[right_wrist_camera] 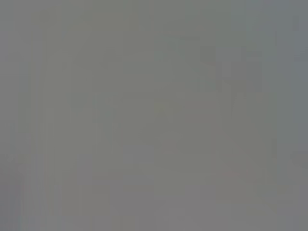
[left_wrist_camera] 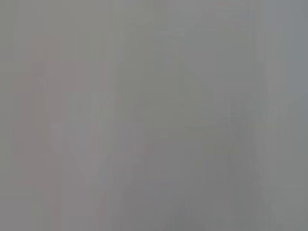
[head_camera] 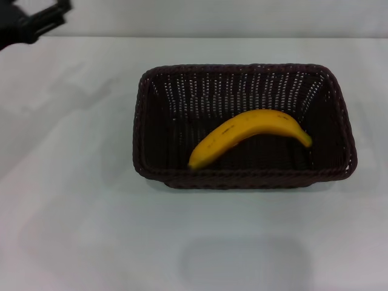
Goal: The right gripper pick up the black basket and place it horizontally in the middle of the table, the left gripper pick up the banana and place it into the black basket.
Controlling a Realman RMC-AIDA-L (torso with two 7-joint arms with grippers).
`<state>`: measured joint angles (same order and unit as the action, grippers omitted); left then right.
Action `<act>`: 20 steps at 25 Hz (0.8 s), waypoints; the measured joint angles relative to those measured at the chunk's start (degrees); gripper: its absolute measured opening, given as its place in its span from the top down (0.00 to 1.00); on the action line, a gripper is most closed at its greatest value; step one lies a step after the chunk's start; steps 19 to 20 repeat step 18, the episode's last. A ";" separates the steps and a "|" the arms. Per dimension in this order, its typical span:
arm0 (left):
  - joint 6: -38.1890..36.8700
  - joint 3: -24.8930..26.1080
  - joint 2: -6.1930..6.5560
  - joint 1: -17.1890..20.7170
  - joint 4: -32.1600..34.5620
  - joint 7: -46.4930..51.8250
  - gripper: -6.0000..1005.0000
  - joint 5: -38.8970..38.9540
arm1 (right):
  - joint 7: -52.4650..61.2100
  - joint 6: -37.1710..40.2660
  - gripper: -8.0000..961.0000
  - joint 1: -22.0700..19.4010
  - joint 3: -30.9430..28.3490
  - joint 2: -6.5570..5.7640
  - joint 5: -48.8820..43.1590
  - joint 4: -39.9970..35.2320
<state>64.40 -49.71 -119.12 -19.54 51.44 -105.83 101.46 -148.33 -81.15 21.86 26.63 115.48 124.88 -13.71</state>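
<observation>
The black basket (head_camera: 154,127) stands lengthwise across the middle of the white table (head_camera: 66,200) in the head view. The yellow-orange banana (head_camera: 248,134) lies inside it, its dark tip toward the basket's right end. My left gripper (head_camera: 36,21) is a black claw at the far left corner, well away from the basket and holding nothing. My right gripper is out of view. Both wrist views show only plain grey.
The tabletop's far edge runs along the top of the head view, with a pale wall (head_camera: 242,15) behind it.
</observation>
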 joint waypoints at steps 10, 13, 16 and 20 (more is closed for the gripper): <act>11.34 -0.02 -0.06 3.69 -26.66 -36.98 0.11 37.79 | -0.16 -3.40 0.11 -2.03 1.80 -0.01 -0.39 4.97; 13.28 0.01 -0.05 3.82 -29.95 -41.69 0.11 41.21 | -2.23 -3.56 0.11 -2.62 3.19 -0.07 -0.43 6.07; 13.52 0.06 -0.05 3.58 -32.30 -43.63 0.11 44.16 | -5.11 -3.81 0.11 -2.97 3.26 -0.08 -0.43 7.98; 13.52 0.06 -0.05 3.24 -33.33 -44.20 0.11 45.13 | -6.46 -3.88 0.11 -3.03 3.23 -0.09 -0.43 8.70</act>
